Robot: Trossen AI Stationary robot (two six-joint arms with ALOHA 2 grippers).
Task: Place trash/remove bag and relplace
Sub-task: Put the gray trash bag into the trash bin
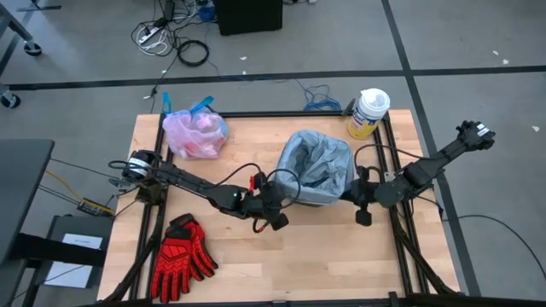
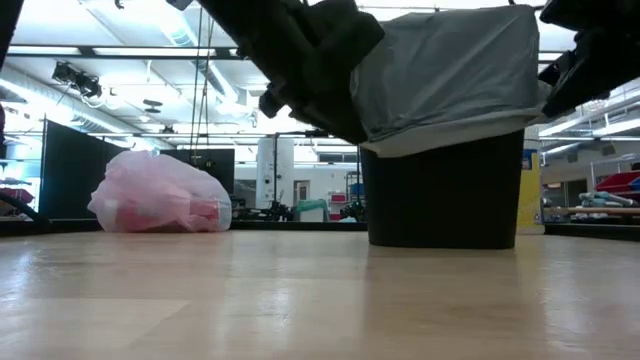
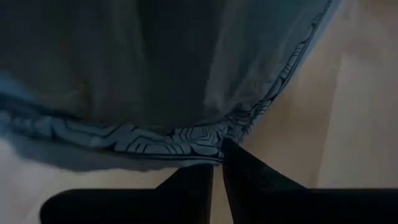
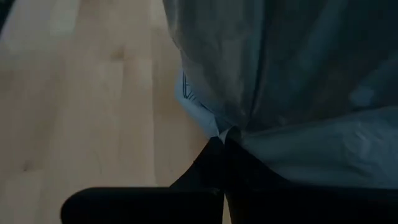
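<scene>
- Grey-blue plastic covers one bin (image 1: 316,167) in the high view, a single liner (image 1: 328,153) draped over its rim. The left claw (image 1: 275,198) sits at one side of that bin and the right claw (image 1: 358,193) at the opposite side, so the bin stands between the two.
- Also from above: one pink bag (image 1: 195,134), tied with blue strings and full, lies on the table (image 1: 256,264) near its back edge, on the left arm's side. One pair of red gloves (image 1: 181,257) lies near the table's front edge, on the left arm's side. One yellow tub with a white lid (image 1: 368,112) stands beyond the bin, nearer the right claw.
- Low view: one dark bin (image 2: 443,190) with the grey liner (image 2: 450,80) folded down over its upper half; one pink bag (image 2: 160,195) rests on the table off to the side. Both arms show as dark shapes at the bin's top.
- Left wrist view: the left claw (image 3: 217,163) has its two fingers almost pressed together, pinching the printed hem of the liner (image 3: 155,140) right at the tips.
- Right wrist view: the right claw (image 4: 225,140) is squeezed fully together on a fold of the liner's edge (image 4: 205,118), with bare wood beside it.
</scene>
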